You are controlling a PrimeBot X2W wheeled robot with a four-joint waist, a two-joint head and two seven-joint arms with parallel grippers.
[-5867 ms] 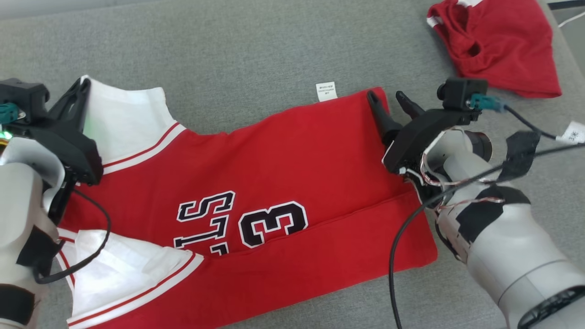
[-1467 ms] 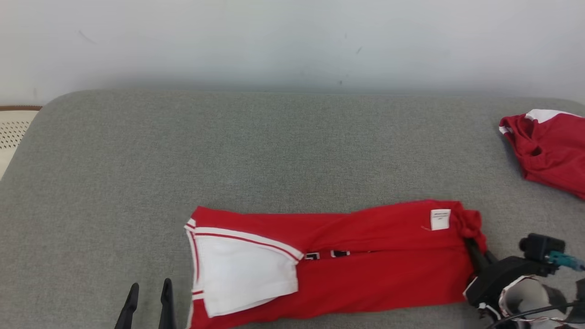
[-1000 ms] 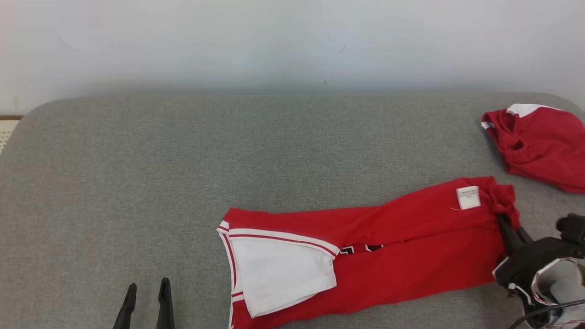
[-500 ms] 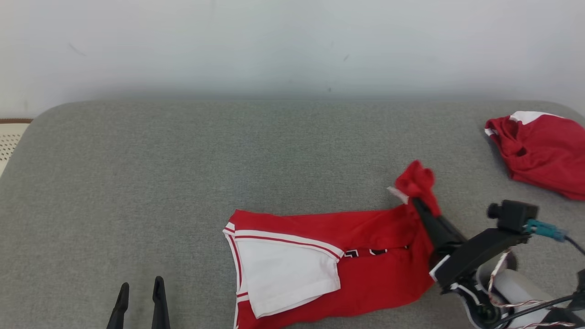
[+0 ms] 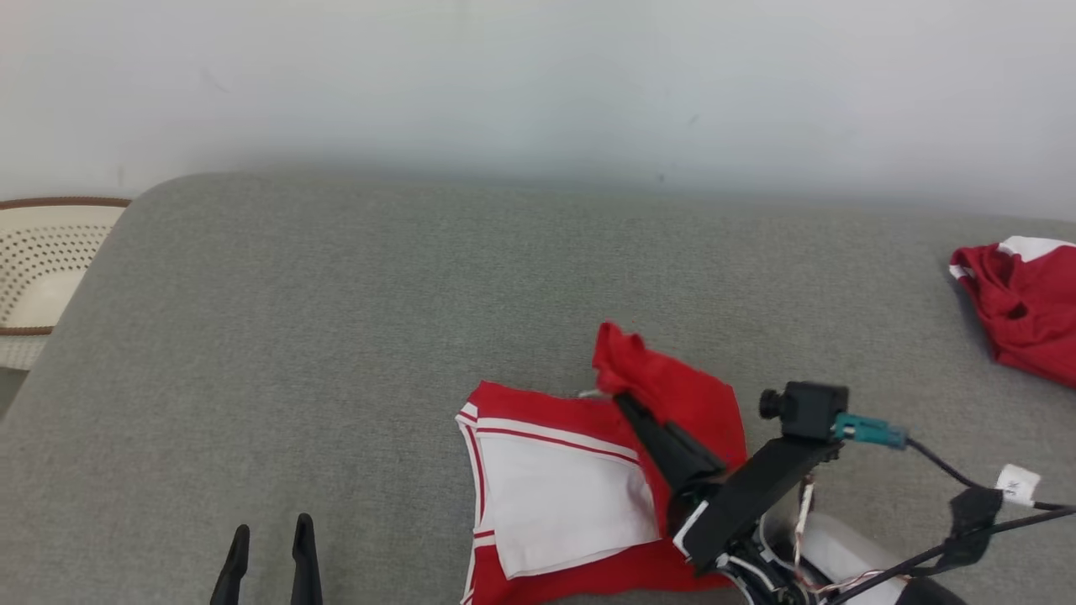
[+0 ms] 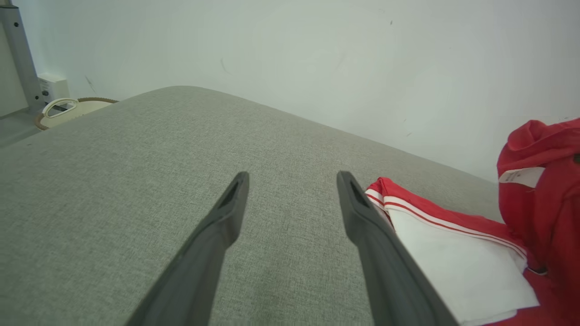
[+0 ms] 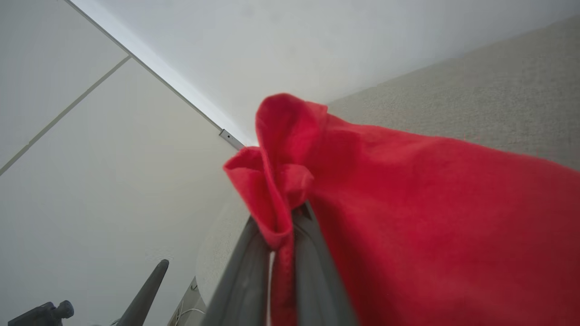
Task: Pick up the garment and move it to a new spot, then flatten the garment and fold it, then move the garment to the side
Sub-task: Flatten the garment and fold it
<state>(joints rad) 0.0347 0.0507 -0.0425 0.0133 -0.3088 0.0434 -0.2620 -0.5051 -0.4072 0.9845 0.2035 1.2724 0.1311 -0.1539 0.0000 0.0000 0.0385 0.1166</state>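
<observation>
Far off to the right of the right gripper (image 5: 624, 402), a second red garment (image 5: 1019, 311) lies bunched at the edge of the grey cushion (image 5: 336, 336). A perforated pale basket (image 5: 42, 269) sits past the cushion's left end. The right gripper is pinched tight on a bunched red corner of the garment (image 5: 563, 504), raised just above its white panel, and the hanging fold hides the cloth beneath the fingers. The left gripper (image 5: 269, 542) hovers spread wide, well to the left of the garment and apart from it. Since half a second ago, the held end has travelled further left, doubling the garment shorter.
</observation>
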